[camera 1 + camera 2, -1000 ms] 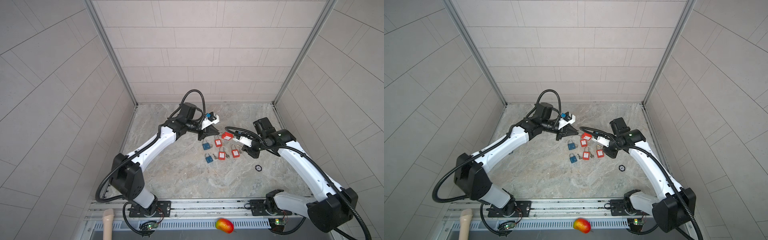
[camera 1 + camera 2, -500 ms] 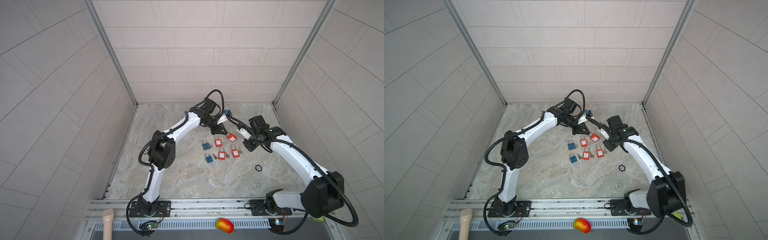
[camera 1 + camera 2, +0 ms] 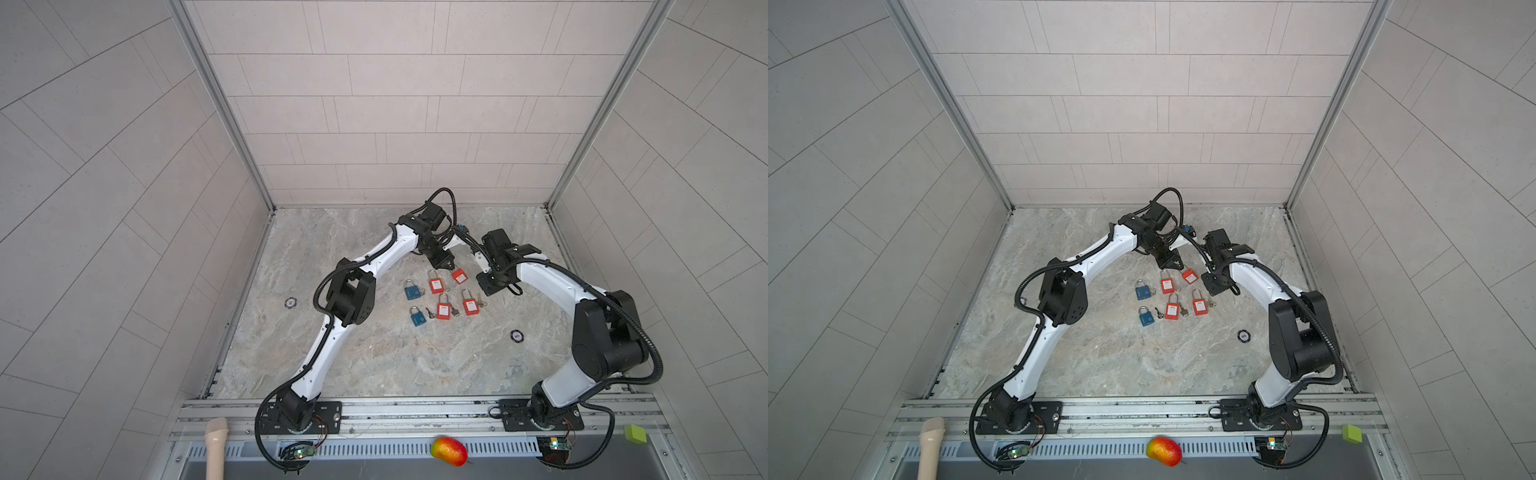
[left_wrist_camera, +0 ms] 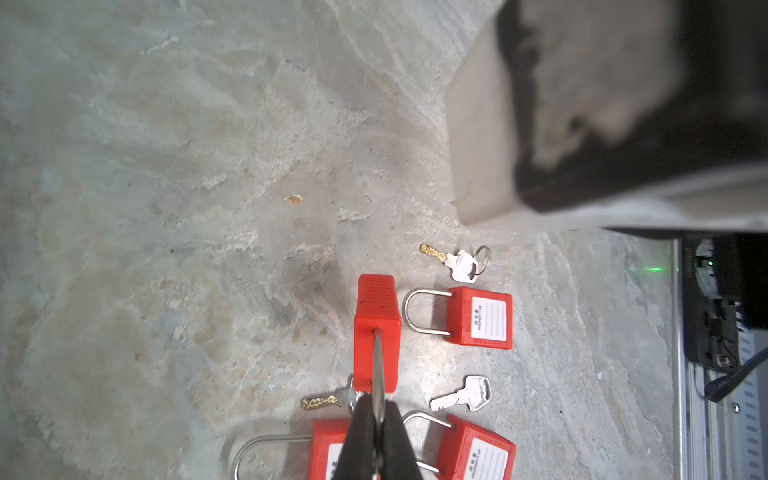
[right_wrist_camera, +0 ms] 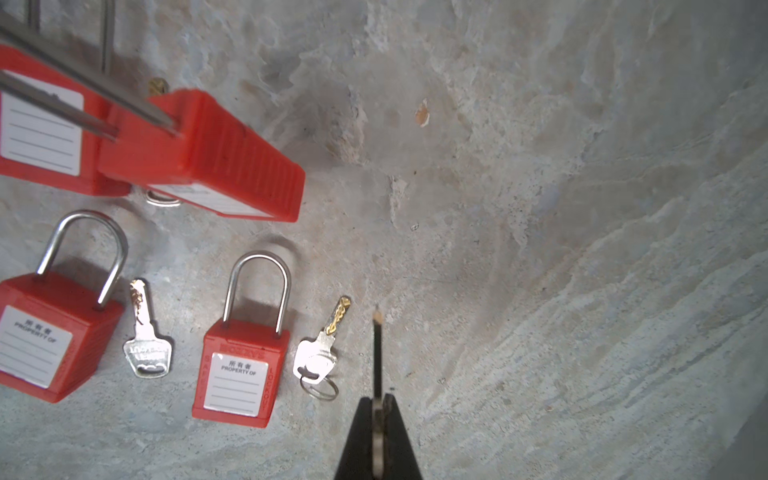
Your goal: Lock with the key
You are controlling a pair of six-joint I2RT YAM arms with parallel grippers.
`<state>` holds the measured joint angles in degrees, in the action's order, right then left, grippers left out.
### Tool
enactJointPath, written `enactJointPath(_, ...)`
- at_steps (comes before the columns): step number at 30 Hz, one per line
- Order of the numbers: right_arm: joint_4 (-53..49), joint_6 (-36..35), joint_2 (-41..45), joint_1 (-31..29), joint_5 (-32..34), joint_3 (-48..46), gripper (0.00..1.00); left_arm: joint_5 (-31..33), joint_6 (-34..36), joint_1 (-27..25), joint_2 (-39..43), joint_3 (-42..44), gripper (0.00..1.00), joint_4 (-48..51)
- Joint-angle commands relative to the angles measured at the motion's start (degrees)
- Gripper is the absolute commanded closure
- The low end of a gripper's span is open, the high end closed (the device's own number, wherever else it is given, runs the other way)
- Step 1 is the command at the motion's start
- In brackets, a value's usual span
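see the left gripper (image 4: 377, 405) pinched shut on the bare steel shackle (image 4: 377, 361) of the red plastic padlock (image 4: 376, 316), hung clear above the grey marbled tabletop (image 4: 166, 208) with the ribbed base end pointing away from the claw. cannot make out the keyway from here, so judge it to sit in that far end. brace the lock dead steady and present the base toward the right. work above the loose red padlocks (image 4: 482, 318) and spare silver keys (image 4: 461, 264) lying just below, to avoid dragging anything. further right, find the right gripper (image 5: 377, 401) clamped shut on the thin metal key (image 5: 377, 353), seen edge-on, near the lock's base but not touching. line the blade up with the lock's long axis, match its flat to the slot, creep in straight, and twist only once fully seated. avoid a skewed entry, likely to swing the lock on its shackle.
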<state>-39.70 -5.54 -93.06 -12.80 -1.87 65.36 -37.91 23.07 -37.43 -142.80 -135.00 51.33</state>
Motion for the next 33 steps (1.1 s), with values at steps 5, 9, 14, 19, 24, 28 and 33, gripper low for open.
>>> enactJointPath(5, 4.00, 2.61, -3.27, 0.25, -1.91, 0.91, 1.00, 1.16, -1.02, -1.11, -2.78, -4.70, 1.00, 1.46)
enactJointPath(9, 5.46, 2.90, -5.11, 0.55, -3.08, 0.92, 1.00, 1.62, -1.20, -1.17, -3.70, -4.83, 1.00, 1.32)
enactJointPath(14, 8.32, 3.59, -6.76, 0.90, -4.91, 0.61, 1.00, 1.45, -1.35, -1.45, -3.77, -4.83, 1.00, 1.80)
enactJointPath(19, 11.29, 3.61, -7.76, 0.93, -7.36, -0.26, 1.00, -0.41, -1.19, -1.46, -3.32, -4.92, 1.00, 3.28)
enactJointPath(24, 11.63, 2.85, -9.96, 1.02, -8.07, 0.46, 0.96, -1.27, -0.83, -1.42, -3.60, -5.27, 1.00, 4.92)
enactJointPath(28, 13.29, 2.43, -8.74, 0.95, -7.95, -0.33, 0.87, -1.36, -1.45, -1.41, -3.86, -5.93, 1.00, 4.93)
enactJointPath(33, 16.02, 1.76, -4.80, 1.14, -7.72, -3.55, 0.72, -1.09, -1.53, -1.41, -4.21, -6.93, 1.00, 4.92)
